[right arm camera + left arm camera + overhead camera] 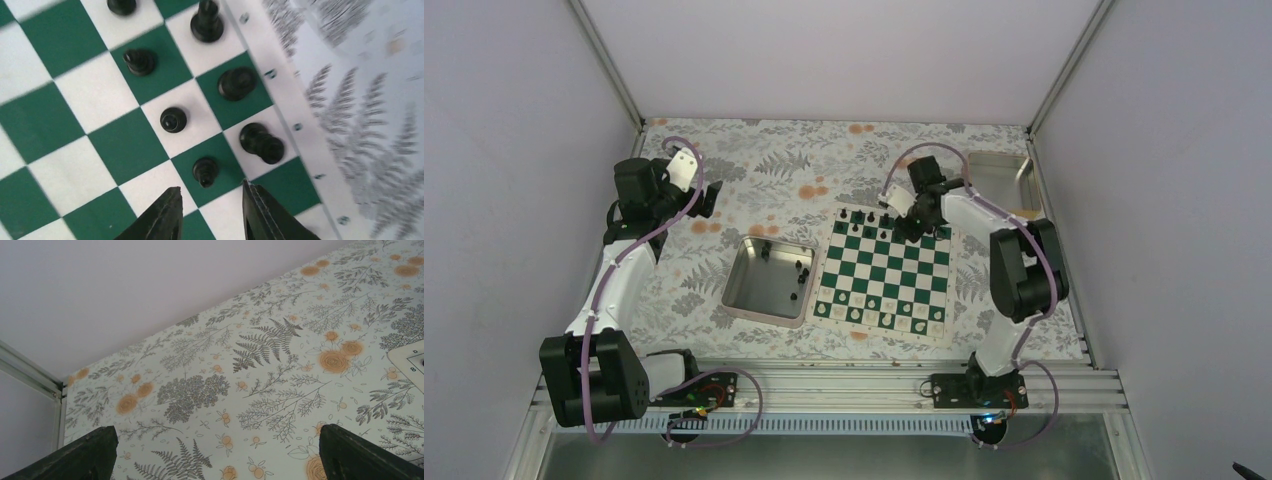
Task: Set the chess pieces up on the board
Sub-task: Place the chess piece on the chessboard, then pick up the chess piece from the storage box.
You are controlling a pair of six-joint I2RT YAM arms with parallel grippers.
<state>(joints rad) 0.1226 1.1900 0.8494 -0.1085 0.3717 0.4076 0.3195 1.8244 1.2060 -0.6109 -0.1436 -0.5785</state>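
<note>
In the top view, the right arm rises from its base at the near edge, folds at a raised elbow beside the board's (892,272) 3 o'clock edge, and sends its forearm toward 10 o'clock. This puts the right gripper (211,187) above the board's far rows, at about 1 o'clock from the board's centre. Its wrist camera looks nearly straight down on the squares. The two fingers (162,217) stand apart with nothing between them, so the jaws are released. A black pawn (205,171) stands upright on a green square just beyond the fingertips, clear of both.

More black chess pieces (173,119) stand on squares around it along the board's border. One of them (261,143) stands upright on a white square.

The left arm reaches from its base toward 12 o'clock along the left side of the table (724,150), its wrist bent toward 3 o'clock. The left gripper (215,432) hangs above the bare floral cloth, spread wide and holding nothing.

A metal tray (764,318) sits at the board's 9 o'clock, with a few black pieces inside. Pale pieces (886,316) occupy the board's near rows.
</note>
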